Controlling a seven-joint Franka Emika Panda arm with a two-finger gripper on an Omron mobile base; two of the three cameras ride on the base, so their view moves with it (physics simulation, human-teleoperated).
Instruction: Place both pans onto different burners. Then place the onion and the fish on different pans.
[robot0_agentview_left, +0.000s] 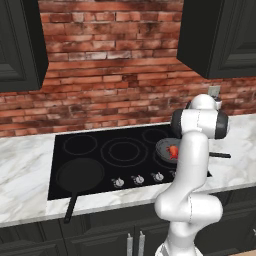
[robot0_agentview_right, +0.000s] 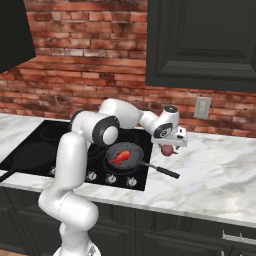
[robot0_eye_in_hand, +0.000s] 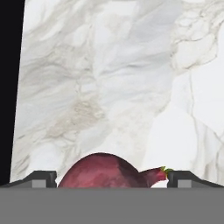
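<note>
Two black frying pans sit on the glossy black cooktop (robot0_agentview_left: 100, 165) set into a white marble counter (robot0_agentview_right: 215, 175), beneath a red brick wall (robot0_agentview_left: 110, 75) and dark upper cabinets (robot0_agentview_right: 200, 45). The larger pan (robot0_agentview_left: 80, 175) rests on the front left burner in the left base view, its handle pointing down over the front edge of the cooktop toward the counter lip. The smaller pan (robot0_agentview_right: 125, 155) occupies a burner at the right end of the cooktop, its straight handle reaching out over the marble to the right. Inside that smaller pan lies the orange-red fish (robot0_agentview_right: 120, 158), also visible as a red patch (robot0_agentview_left: 173, 151) just left of the robot arm in the left base view. Three more burner rings (robot0_agentview_left: 123, 150) lie bare on the glass, and a row of small silver knobs (robot0_agentview_left: 137, 179) lines the front of the cooktop.

The white arm bends over the right end of the cooktop, with the gripper (robot0_agentview_right: 169, 146) pointed down at the counter just beyond the smaller pan. The dark red onion (robot0_agentview_right: 168, 149) sits on the marble directly under the hand, beside the cooktop's right edge. In the hand view the onion (robot0_eye_in_hand: 103, 170) bulges up between the two dark fingertips (robot0_eye_in_hand: 41, 178), its small stem tip close to the right-hand one. The jaws stand wide apart on either side of the onion; whether either pad touches it cannot be told. A grey wall outlet (robot0_agentview_right: 202, 107) is mounted on the brick behind the hand.
</note>
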